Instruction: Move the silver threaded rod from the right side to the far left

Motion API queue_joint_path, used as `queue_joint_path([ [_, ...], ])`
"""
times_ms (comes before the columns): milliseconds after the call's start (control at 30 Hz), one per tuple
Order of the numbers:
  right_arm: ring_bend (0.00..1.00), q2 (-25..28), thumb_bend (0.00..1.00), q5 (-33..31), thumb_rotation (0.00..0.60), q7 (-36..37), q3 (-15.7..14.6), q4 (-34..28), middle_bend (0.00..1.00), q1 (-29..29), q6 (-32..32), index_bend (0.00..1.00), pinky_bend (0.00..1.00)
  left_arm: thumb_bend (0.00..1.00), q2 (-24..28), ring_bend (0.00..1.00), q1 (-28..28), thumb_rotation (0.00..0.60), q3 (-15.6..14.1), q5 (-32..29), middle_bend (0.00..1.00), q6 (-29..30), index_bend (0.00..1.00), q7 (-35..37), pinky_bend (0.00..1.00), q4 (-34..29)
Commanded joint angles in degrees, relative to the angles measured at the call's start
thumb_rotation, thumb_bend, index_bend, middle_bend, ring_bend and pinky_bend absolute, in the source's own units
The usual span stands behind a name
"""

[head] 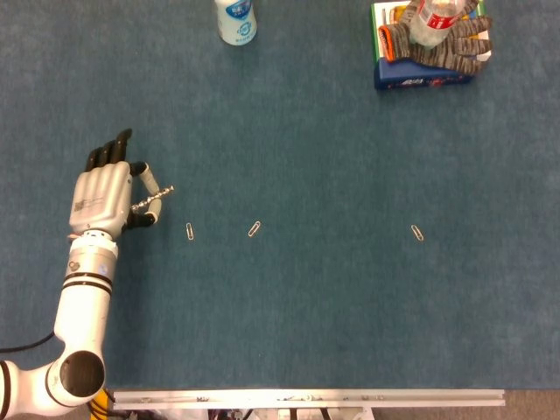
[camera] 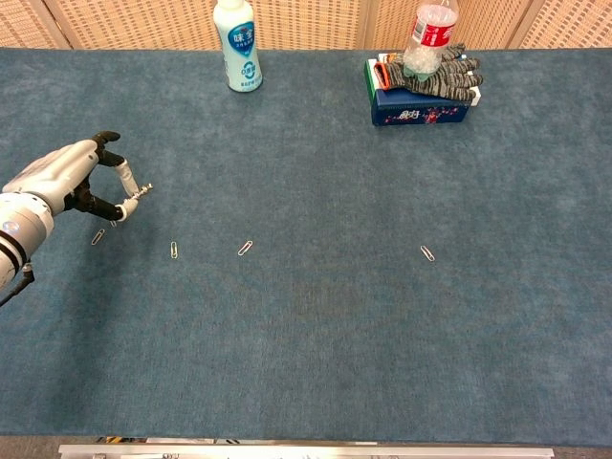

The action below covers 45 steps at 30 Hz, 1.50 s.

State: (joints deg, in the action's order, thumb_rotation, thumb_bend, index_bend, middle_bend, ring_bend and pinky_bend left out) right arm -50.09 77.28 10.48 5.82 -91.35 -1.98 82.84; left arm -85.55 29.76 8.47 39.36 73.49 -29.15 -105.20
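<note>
One small rod [head: 152,199] is all I have to mind, and I hold it pinched in my left hand [head: 107,192] between thumb and a fingertip, lifted over the far-left part of the bench [head: 332,297], one end poking out to the right. I judge it light, stiff and smooth-hard, the threads giving some bite, yet so thin that it could swivel or slip if I ease the pinch unevenly; the hold near its middle that I have is steadier than one at the end. How much of the rod lies inside my fingers I cannot tell, since my hand covers it. How high it hangs above the cloth is also hard to read. My right hand shows in neither view. Five clips [head: 190,231] lie on the bench.
</note>
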Motion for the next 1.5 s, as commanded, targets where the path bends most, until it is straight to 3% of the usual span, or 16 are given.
queue_joint_path([
  [33,0.0,0.0,0.17,0.0,0.6,-0.4,0.0,-0.3,0.11,0.1,0.0,0.23,0.0,0.36,0.0,0.0,-0.2,0.6,-0.1,0.0,0.0,-0.4,0.53,0.3,0.0,0.4],
  [1500,0.0,0.0,0.17,-0.6,0.6,-2.3,-0.4,-1.4,0.11,-0.1,0.2,0.23,0.0,0.36,-0.8,0.0,-2.8,0.6,-0.8,0.6,0.0,-6.7,0.53,7.2,0.0,7.1],
])
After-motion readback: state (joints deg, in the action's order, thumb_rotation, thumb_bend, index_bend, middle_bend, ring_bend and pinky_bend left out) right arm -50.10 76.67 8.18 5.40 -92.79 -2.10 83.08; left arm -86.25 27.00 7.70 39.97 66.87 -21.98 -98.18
